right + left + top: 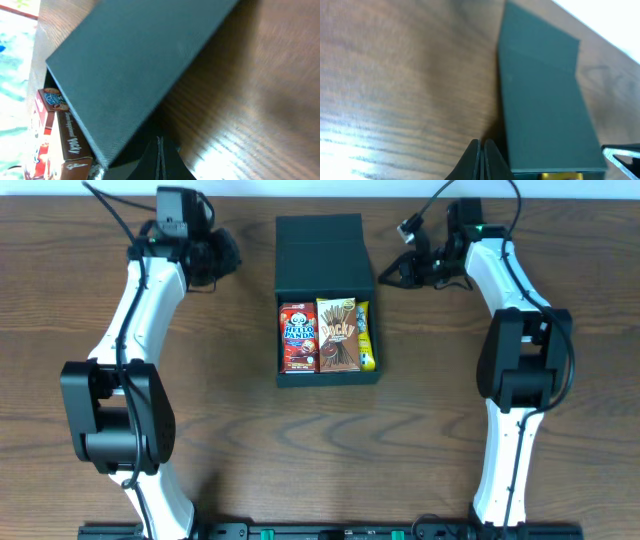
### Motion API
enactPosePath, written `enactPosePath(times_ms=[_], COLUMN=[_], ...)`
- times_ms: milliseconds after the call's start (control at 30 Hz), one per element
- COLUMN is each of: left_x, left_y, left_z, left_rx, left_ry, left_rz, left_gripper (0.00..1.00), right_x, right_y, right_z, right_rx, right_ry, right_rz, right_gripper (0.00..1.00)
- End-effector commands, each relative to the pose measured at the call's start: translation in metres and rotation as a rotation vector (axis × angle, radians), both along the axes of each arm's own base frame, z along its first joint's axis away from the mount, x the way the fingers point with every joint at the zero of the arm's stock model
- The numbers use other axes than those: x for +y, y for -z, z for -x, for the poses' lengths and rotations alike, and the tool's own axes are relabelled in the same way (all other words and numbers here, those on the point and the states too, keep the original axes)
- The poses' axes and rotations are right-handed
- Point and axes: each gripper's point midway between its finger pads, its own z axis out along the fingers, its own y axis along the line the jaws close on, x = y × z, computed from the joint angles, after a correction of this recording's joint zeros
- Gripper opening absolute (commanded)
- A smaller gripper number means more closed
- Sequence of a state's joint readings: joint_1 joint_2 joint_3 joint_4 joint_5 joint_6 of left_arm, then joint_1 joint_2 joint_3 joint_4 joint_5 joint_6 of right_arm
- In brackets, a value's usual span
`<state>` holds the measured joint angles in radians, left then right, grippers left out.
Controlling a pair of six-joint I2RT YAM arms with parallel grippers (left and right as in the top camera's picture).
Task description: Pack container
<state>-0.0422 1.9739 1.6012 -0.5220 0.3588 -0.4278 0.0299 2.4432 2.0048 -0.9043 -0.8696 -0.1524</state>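
Observation:
The dark teal container (327,378) sits at the table's middle, its flap lid (322,258) lying open behind it. Inside lie a red Hello Panda packet (297,337), a brown Pocky packet (338,334) and a yellow packet (366,338). My left gripper (232,256) is shut and empty, left of the lid; in the left wrist view (481,145) the lid (545,105) fills the right. My right gripper (384,278) is shut and empty, close to the lid's right edge; it shows in the right wrist view (160,142) beside the lid (135,65).
The wooden table (230,450) runs around the container. The table's back edge and a white surface lie just behind the lid (320,195). Both arm bases stand at the front left and front right.

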Motion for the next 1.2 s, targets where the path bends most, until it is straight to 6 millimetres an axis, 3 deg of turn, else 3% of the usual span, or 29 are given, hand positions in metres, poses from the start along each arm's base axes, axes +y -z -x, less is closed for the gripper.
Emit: enactPosePath(times_ms=[0,167,267,367,567,967,1167], left_x=[0.006,0.019,0.028,0.036,0.042,0.047,0.044], left_y=[0.019,0.026,0.026,0.026,0.026,0.031,0.051], left_z=[0.010,0.012,0.011,0.010,0.010,0.016,0.008], left_rx=[0.059,0.075,0.075,0.076,0.078,0.104,0.123], left_ry=[-0.058,-0.088,-0.107,-0.124,-0.136,-0.144,-0.162], left_rz=[0.003,-0.021,-0.019,-0.017,-0.017,-0.051,-0.016], left_gripper=[0.06,0.06,0.05,0.06,0.06,0.06,0.06], right_x=[0.004,-0.004,0.001,0.010,0.044,0.050,0.049], right_y=[0.003,0.017,0.019,0.023,0.027,0.033,0.036], right_z=[0.013,0.044,0.062,0.080,0.093,0.091,0.057], right_rx=[0.070,0.177,0.221,0.265,0.248,0.256,0.195], right_ry=[-0.012,-0.056,-0.105,-0.160,-0.249,-0.222,-0.104], right_rz=[-0.050,0.042,0.069,0.123,0.162,0.217,0.209], right_gripper=[0.01,0.01,0.01,0.01,0.01,0.01,0.01])
